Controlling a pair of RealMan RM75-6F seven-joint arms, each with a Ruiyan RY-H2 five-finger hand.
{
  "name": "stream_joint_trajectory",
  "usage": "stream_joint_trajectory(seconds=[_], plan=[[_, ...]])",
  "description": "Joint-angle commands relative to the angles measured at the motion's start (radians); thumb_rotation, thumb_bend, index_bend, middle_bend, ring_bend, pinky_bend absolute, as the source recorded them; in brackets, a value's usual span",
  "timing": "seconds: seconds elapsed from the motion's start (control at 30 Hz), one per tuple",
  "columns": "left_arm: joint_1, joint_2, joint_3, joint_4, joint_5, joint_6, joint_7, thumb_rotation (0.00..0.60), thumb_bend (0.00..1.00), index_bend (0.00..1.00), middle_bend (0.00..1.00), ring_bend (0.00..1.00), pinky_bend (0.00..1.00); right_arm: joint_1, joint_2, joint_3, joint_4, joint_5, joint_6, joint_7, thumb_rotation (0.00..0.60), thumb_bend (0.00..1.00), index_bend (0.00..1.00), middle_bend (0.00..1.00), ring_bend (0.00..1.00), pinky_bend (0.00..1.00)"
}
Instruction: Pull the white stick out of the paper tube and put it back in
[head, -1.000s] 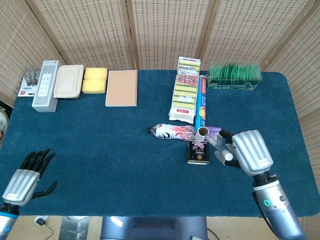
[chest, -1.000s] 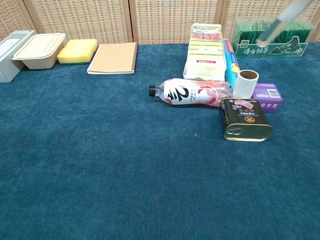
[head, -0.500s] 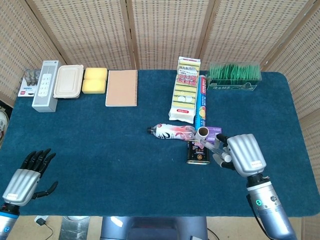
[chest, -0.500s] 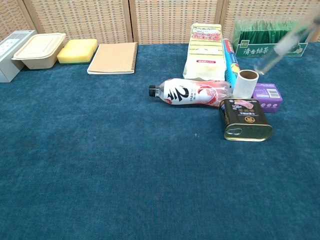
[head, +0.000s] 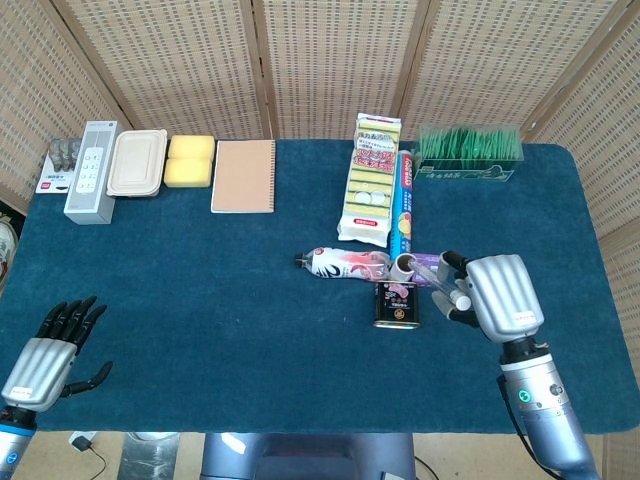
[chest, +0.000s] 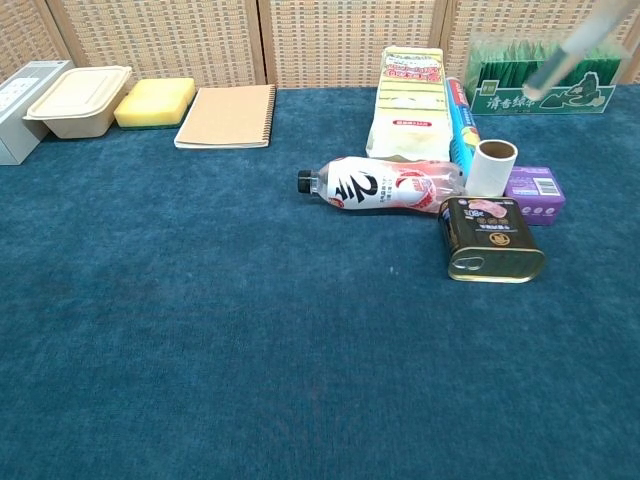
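The short paper tube (head: 406, 266) (chest: 493, 167) stands upright between a lying bottle and a purple box, its opening empty. My right hand (head: 495, 295) is just right of it and holds the white stick (head: 436, 273) between thumb and fingers. In the chest view the stick (chest: 572, 52) shows blurred at the top right, slanting down to the left. Its lower tip hangs above and to the right of the tube, apart from it. My left hand (head: 45, 355) rests at the front left table edge with its fingers spread and holds nothing.
A plastic bottle (chest: 390, 184), a tin can (chest: 492, 238) and a purple box (chest: 535, 190) crowd the tube. Behind stand a yellow pack (head: 370, 180), a blue roll (head: 404, 205) and a green box (head: 468, 150). A notebook (head: 243, 176), sponge (head: 190, 160), lidded container (head: 137, 162) and boxed power strip line the back left.
The stick's tip dipped close to the tube's top half a second ago, then rose back up and to the right. My right hand shifted slightly. The left hand stayed put.
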Motion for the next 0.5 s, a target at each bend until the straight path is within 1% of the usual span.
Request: stream_joint_trajectory(seconds=[0.03, 0.07, 0.1, 0.13, 0.2, 0.27, 0.37, 0.5], plan=[[0.003, 0.002, 0.007, 0.004, 0.045, 0.018, -0.019, 0.345, 0.31, 0.01, 0.0, 0.0, 0.04, -0.043, 0.03, -0.125, 0.001, -0.092, -0.057, -0.017, 0.6, 0.38, 0.82, 0.95, 1.0, 0.96], [0.002, 0.0, 0.003, 0.008, 0.037, 0.014, -0.017, 0.343, 0.31, 0.01, 0.0, 0.0, 0.04, -0.051, 0.028, -0.136, 0.014, -0.116, -0.056, -0.012, 0.6, 0.38, 0.82, 0.95, 1.0, 0.96], [0.0, -0.003, -0.001, 0.011, 0.026, 0.007, -0.014, 0.342, 0.31, 0.01, 0.0, 0.0, 0.04, -0.055, 0.022, -0.132, 0.029, -0.13, -0.044, -0.008, 0.6, 0.38, 0.82, 0.95, 1.0, 0.96], [-0.001, -0.006, -0.005, 0.013, 0.014, -0.002, -0.008, 0.341, 0.31, 0.01, 0.0, 0.0, 0.04, -0.054, 0.012, -0.116, 0.045, -0.133, -0.026, -0.004, 0.6, 0.38, 0.82, 0.95, 1.0, 0.96], [-0.003, -0.008, -0.007, 0.009, -0.002, -0.017, 0.01, 0.343, 0.31, 0.01, 0.0, 0.0, 0.04, -0.045, -0.017, -0.071, 0.06, -0.112, 0.008, 0.006, 0.6, 0.38, 0.82, 0.95, 1.0, 0.96], [-0.002, -0.004, 0.0, 0.001, 0.019, -0.008, 0.004, 0.345, 0.31, 0.01, 0.0, 0.0, 0.04, -0.025, -0.023, -0.041, 0.057, -0.077, 0.006, -0.013, 0.6, 0.38, 0.82, 0.95, 1.0, 0.96], [-0.001, -0.003, 0.002, 0.004, 0.035, 0.007, -0.009, 0.346, 0.31, 0.01, 0.0, 0.0, 0.04, -0.005, -0.027, -0.026, 0.054, -0.039, -0.007, -0.05, 0.6, 0.38, 0.82, 0.95, 1.0, 0.96], [-0.003, -0.005, -0.003, 0.009, 0.015, -0.008, -0.004, 0.344, 0.31, 0.01, 0.0, 0.0, 0.04, 0.011, -0.033, -0.01, 0.057, 0.002, -0.014, -0.067, 0.6, 0.38, 0.82, 0.95, 1.0, 0.96]])
